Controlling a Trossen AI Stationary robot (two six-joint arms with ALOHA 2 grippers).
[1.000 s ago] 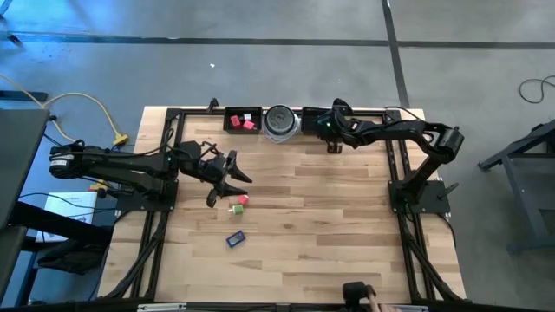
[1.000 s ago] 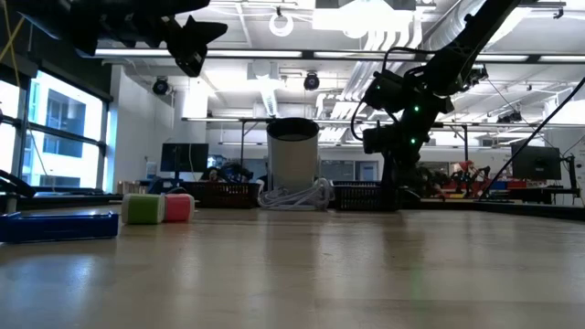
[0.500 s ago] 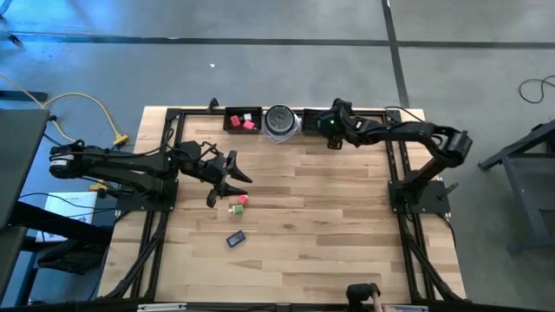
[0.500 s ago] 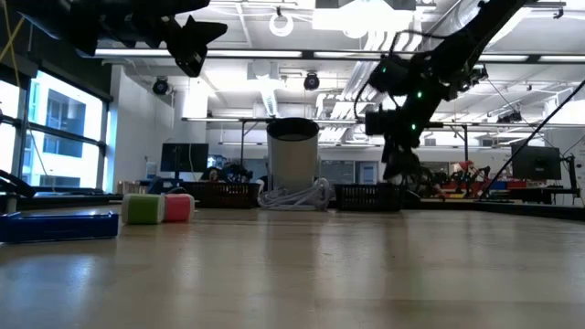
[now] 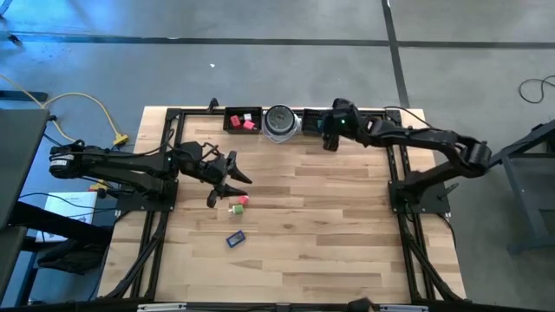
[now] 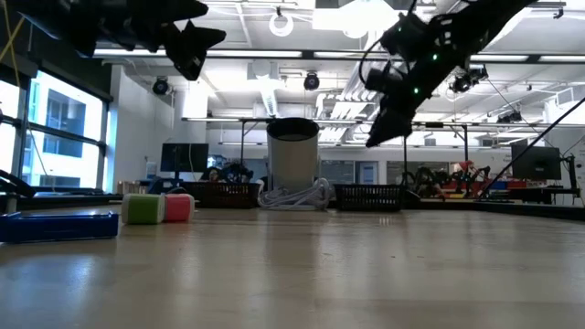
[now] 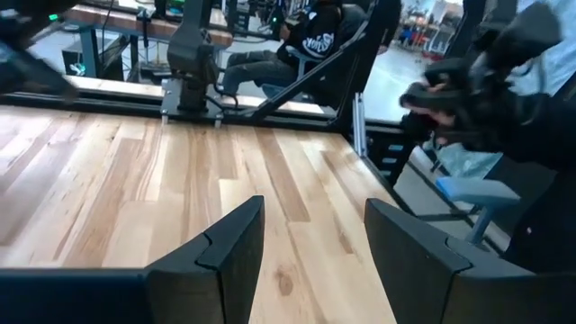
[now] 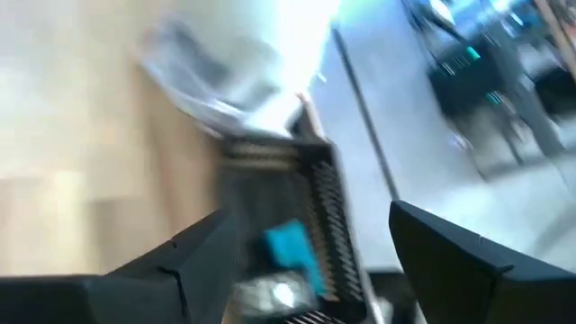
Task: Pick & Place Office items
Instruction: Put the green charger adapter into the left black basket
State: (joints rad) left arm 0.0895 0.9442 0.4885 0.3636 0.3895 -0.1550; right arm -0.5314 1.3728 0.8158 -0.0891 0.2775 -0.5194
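Observation:
Near the table's left middle lie a green cube (image 5: 232, 209), a red block (image 5: 243, 200) and a blue flat piece (image 5: 235, 238), all flat on the wood. My left gripper (image 5: 236, 172) hovers open and level just beyond them. Red and pink blocks (image 5: 249, 122) lie in the left black tray (image 5: 231, 119). A teal block (image 8: 290, 247) lies in the right black tray (image 5: 310, 115). My right gripper (image 6: 377, 139) hangs open above that tray, slanting down, with nothing between its fingers.
A round silver-grey disc (image 5: 280, 121) stands between the two trays at the far edge; in the low view it shows as an upright cylinder (image 6: 292, 163). Black frame rails (image 5: 173, 139) run along the table's sides. Bare wood spans the middle and near right. A person sits beyond the table (image 7: 315, 36).
My right gripper has risen from low over the right tray at the far edge to well above it, and has tipped as it went. My left gripper and the pieces on the table have kept still.

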